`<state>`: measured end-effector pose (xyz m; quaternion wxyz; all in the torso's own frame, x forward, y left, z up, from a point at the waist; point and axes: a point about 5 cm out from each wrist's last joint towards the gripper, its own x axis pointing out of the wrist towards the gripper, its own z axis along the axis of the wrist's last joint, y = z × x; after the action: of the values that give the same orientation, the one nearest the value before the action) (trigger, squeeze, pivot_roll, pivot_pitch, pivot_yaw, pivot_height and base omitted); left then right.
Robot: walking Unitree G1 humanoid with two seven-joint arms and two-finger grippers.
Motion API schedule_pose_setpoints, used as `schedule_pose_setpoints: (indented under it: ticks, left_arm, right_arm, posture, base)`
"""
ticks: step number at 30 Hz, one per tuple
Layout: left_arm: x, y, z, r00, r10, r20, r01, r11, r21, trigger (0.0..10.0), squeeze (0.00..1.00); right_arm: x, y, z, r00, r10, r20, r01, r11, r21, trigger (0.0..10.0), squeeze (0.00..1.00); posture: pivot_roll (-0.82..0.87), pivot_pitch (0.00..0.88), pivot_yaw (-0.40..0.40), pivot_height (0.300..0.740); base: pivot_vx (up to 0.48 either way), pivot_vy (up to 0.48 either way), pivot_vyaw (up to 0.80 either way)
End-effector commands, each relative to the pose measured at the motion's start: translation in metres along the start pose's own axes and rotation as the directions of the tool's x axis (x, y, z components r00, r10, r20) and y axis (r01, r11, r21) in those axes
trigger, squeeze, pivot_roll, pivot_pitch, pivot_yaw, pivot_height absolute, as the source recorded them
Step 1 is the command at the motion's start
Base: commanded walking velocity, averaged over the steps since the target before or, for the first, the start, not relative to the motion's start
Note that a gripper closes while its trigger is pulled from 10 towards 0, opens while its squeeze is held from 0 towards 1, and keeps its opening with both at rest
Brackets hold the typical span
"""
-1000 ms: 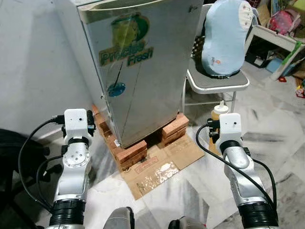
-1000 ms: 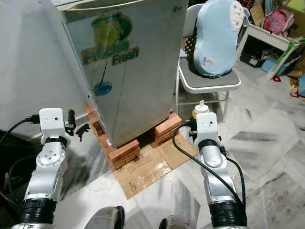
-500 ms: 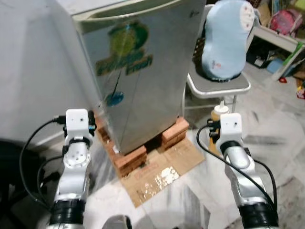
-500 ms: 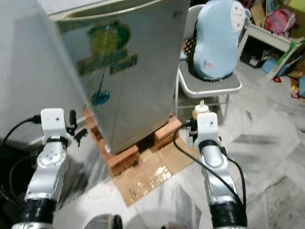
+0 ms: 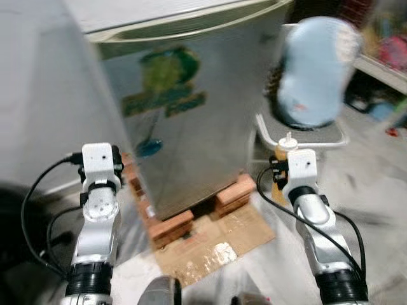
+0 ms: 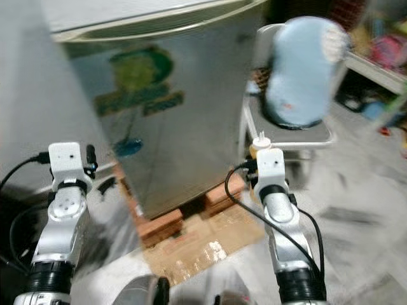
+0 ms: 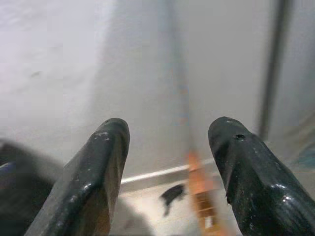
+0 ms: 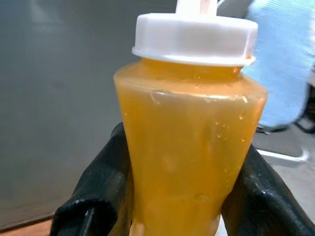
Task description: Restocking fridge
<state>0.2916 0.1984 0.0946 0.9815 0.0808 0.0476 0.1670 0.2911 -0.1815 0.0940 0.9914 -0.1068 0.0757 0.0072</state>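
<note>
Closer now, the robot faced the shut fridge (image 5: 191, 108), right end effector (image 8: 172, 206) clenching the bottle (image 8: 189, 147), left end effector (image 7: 167, 182) spread empty; stocking remained undone.

Fridge (image 5: 191, 108): a small silver unit, door shut, with a green and blue decal and lettering on the door face that is too blurred to read. It stands upright, raised off the floor on stacks of red bricks (image 5: 172, 223), which rest on a flattened sheet of cardboard (image 5: 216, 244).

Bottle (image 8: 189, 147): a clear squeeze type with a white nozzle cap, filled with an amber, slightly cloudy liquid, possibly a sauce or juice. It is upright, clamped between the two black fingers of the right claw (image 8: 182, 196), to the fridge's right.
</note>
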Motion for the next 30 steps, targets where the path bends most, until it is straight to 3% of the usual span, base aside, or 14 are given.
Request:
schedule_pose_setpoints:
  ticks: [1,11,17,22,26,30]
  left_arm:
    - [0.000,-0.004,0.002,1.000,-0.013,0.000,0.013,1.000,-0.009,10.0,0.00]
    - [0.000,-0.009,0.001,0.996,-0.090,-0.008,0.090,0.996,-0.018,10.0,0.00]
    - [-0.018,-0.010,0.003,0.970,-0.240,0.019,0.241,0.970,-0.029,10.0,0.00]
    - [-0.048,-0.008,0.003,0.918,-0.392,0.062,0.396,0.916,-0.072,10.0,0.00]
    - [-0.057,-0.003,-0.004,0.911,-0.411,0.041,0.413,0.908,-0.068,10.0,0.00]
    - [-0.053,-0.002,-0.005,0.916,-0.400,0.034,0.402,0.913,-0.076,10.0,0.00]
  right_arm:
    - [-0.003,-0.008,-0.001,1.000,-0.024,-0.002,0.024,1.000,-0.001,10.0,0.00]
    - [-0.004,-0.011,0.000,0.999,-0.045,0.009,0.045,0.999,0.011,10.0,0.00]
    - [-0.007,-0.016,-0.002,0.998,-0.070,0.008,0.070,0.997,0.012,10.0,0.00]
    - [-0.010,-0.018,-0.001,0.995,-0.099,0.029,0.098,0.995,0.024,10.0,0.00]
    - [-0.011,-0.019,-0.002,0.994,-0.105,0.030,0.104,0.994,0.027,10.0,0.00]
    - [-0.010,-0.020,-0.002,0.994,-0.108,0.028,0.107,0.994,0.029,10.0,0.00]
  posture:
    - [-0.02,0.080,-0.006,0.740]
    - [-0.02,0.080,-0.004,0.740]
    - [-0.01,0.084,0.001,0.740]
    - [0.01,0.084,0.003,0.740]
    - [0.01,0.080,0.002,0.740]
    - [0.00,0.076,-0.002,0.740]
  base:
    - [0.000,0.480,0.00]
    - [0.000,0.436,0.00]
    - [0.000,0.000,0.00]
    - [0.000,0.000,0.00]
    - [0.000,0.000,0.00]
    - [0.000,0.000,0.00]
